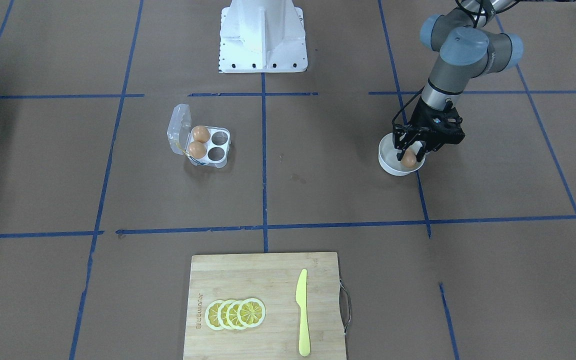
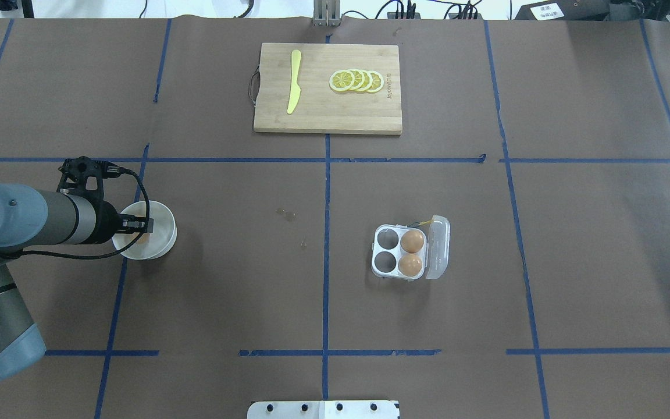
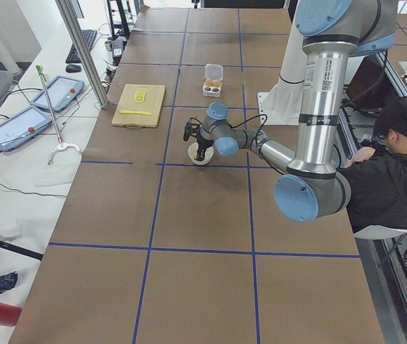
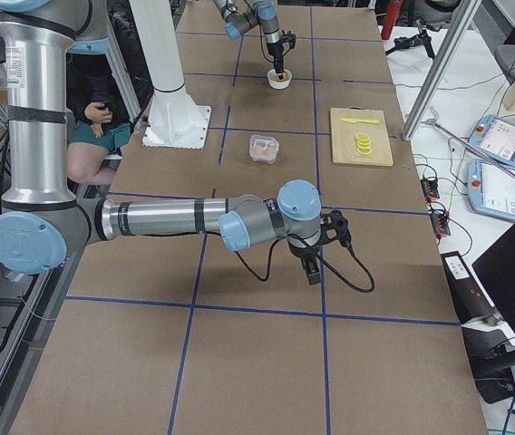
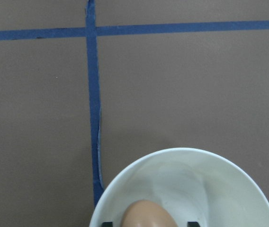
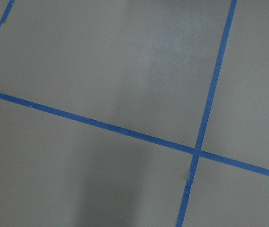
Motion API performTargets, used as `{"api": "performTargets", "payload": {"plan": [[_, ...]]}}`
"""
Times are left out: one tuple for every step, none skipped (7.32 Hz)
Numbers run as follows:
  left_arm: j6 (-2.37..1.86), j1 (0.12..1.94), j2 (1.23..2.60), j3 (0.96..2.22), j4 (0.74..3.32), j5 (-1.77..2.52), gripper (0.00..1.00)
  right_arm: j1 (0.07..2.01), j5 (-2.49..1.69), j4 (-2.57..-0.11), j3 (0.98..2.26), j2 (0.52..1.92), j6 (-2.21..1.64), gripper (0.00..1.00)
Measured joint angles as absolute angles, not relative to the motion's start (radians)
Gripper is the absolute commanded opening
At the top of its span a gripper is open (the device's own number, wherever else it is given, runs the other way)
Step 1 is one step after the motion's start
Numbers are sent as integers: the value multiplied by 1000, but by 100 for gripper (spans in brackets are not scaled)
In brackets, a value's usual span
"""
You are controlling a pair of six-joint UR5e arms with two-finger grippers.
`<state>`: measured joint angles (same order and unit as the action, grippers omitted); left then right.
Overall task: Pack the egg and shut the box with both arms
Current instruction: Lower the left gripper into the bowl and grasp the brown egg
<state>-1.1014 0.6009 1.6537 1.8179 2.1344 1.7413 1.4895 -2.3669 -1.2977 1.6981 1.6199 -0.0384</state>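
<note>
Robotics lab, tape-gridded table (image 3: 196,208), teach pendants (image 3: 18,123)

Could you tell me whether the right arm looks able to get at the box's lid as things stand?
Probably yes: nothing stands near the box, its lid is open, and the left gripper is away at the bowl.

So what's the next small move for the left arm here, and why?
Probably close the left gripper on the egg: its jaws straddle it in the white bowl, with gaps showing, and the box has two empty cells.
</note>
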Motion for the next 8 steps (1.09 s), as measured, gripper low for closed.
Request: {"api": "performTargets", "payload": {"plan": [[-1101,600,1654,1817,2134,1738,55,1489,-2367,-1298,1698,1620,-38,100],[-1101,600,1654,1816,2135,1737,52,1489,-2367,-1298,1698,1620,-37,100],[-1101,600,1655,1816,2135,1736,47,1490,-2367,-1298,1698,1620,-37,100],[-1101,600,1655,1818,2137,1735,46,1490,-2367,-1298,1698,1621,-37,100],[-1101,601,1654,1822,2139,1734,46,1489,-2367,-1298,1698,1621,-36,100],[-1099,602,1654,1829,2140,1734,46,1489,-2367,-1298,1697,1621,-36,100],[-1096,604,1654,1835,2141,1734,46,1489,-2367,-1298,1697,1622,-35,100],[-1095,606,1654,1845,2141,1735,46,1489,-2367,-1298,1697,1624,-35,100]]}}
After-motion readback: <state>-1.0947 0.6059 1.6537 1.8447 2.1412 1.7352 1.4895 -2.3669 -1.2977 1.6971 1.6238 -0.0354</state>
